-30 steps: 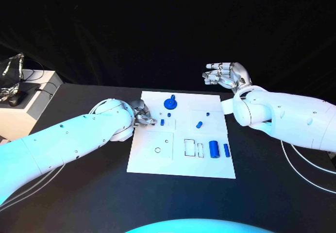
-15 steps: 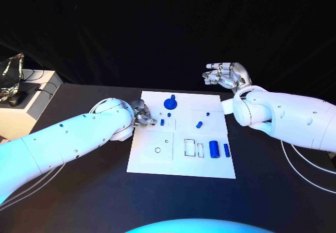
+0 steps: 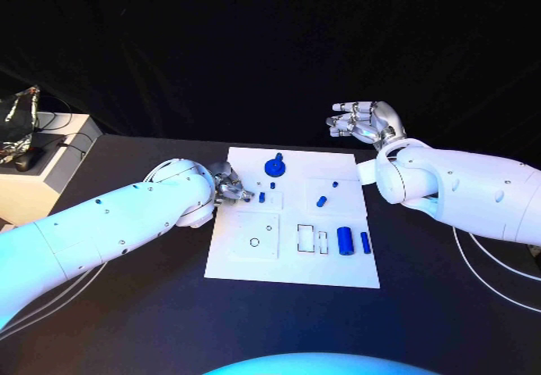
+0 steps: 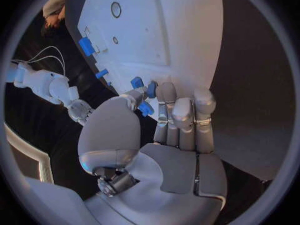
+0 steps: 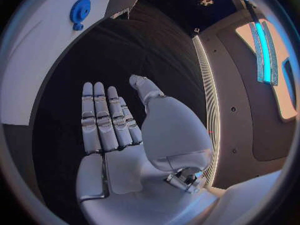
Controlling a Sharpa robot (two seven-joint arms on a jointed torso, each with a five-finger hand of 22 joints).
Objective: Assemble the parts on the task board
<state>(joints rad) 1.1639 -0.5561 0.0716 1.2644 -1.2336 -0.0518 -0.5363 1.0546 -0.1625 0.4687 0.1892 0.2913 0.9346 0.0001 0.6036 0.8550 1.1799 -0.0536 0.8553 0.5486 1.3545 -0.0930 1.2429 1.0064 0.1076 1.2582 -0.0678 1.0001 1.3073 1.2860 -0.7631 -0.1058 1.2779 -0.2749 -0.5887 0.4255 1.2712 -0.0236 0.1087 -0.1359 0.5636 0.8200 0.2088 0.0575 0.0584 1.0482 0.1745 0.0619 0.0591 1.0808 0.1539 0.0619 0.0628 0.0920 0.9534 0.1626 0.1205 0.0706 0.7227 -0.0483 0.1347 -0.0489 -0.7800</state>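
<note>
Head camera overhead, wrist cameras close behind hands — all share task board (image 3: 295, 215).

The task board (image 3: 295, 266) is a white rectangular plate lying flat in the middle of the black table, marked with outlined slots and small holes. A blue gear (image 3: 275, 165) stands near its far edge. 2 small blue pegs (image 3: 262, 197) sit near its left side, another short blue piece (image 3: 321, 201) near its centre. A thick blue cylinder (image 3: 345, 241) and a thinner one (image 3: 365, 242) lie side by side near the right edge.
</note>
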